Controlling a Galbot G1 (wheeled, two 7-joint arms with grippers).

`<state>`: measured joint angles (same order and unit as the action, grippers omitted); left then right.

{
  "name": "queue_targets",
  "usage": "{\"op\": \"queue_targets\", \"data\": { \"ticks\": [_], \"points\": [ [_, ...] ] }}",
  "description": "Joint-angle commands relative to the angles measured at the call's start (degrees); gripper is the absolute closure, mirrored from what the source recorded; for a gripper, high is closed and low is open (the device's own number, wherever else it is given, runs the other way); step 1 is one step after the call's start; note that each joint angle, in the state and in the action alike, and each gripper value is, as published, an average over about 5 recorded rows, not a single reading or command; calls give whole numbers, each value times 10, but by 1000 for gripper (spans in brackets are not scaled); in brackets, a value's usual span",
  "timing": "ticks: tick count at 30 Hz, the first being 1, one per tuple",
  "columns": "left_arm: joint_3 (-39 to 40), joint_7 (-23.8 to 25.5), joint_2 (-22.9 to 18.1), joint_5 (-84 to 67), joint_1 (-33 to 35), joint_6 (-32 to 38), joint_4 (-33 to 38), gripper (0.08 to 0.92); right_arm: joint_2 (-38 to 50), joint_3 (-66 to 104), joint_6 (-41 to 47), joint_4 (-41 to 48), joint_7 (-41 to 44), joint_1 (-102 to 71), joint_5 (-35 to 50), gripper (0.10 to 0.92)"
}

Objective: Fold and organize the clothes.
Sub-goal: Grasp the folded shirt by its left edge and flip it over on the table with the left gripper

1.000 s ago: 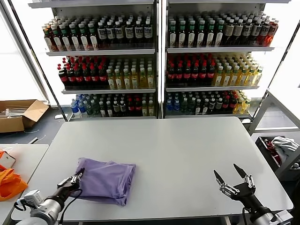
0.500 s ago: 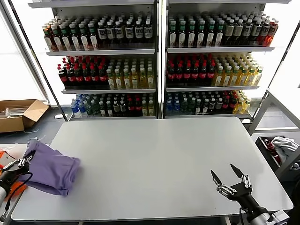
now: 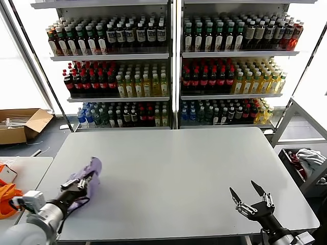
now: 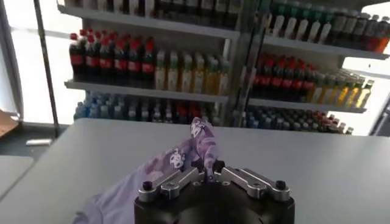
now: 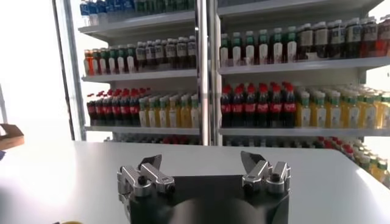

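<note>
The lavender T-shirt (image 3: 91, 173) hangs bunched and crumpled from my left gripper (image 3: 87, 179), over the left front part of the grey table (image 3: 184, 168). In the left wrist view the gripper (image 4: 209, 175) is shut on a fold of the shirt (image 4: 201, 141), and dark purple print shows on the fabric trailing away from it. My right gripper (image 3: 247, 196) hovers near the table's front right corner, open with nothing between its fingers. In the right wrist view that gripper (image 5: 201, 165) stands wide apart above bare tabletop.
Drink shelves (image 3: 173, 66) stand behind the table. A low white side table (image 3: 28, 171) lies to the left with an orange cloth (image 3: 9, 198) by it, and a cardboard box (image 3: 20, 125) sits on the floor beyond. A bin with white and red cloth (image 3: 306, 157) is at the right.
The shirt lay folded on the table a second ago. My left gripper swung it out past the left edge, then back over the table, where it now hangs bunched. The right gripper barely shifted.
</note>
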<state>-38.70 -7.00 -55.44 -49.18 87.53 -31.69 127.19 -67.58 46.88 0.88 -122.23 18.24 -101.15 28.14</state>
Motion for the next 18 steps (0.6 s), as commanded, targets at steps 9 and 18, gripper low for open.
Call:
{"op": "queue_targets", "data": {
  "ticks": [9,18],
  "points": [
    [430,-110,-131,-40,-276,48,-149,877,-4,-13,27,-13,-9,0,2,203],
    [412,-116,-152,-75,-281,99,-144,861,17,-69,69,-17,-53,36,33,203]
  ]
}}
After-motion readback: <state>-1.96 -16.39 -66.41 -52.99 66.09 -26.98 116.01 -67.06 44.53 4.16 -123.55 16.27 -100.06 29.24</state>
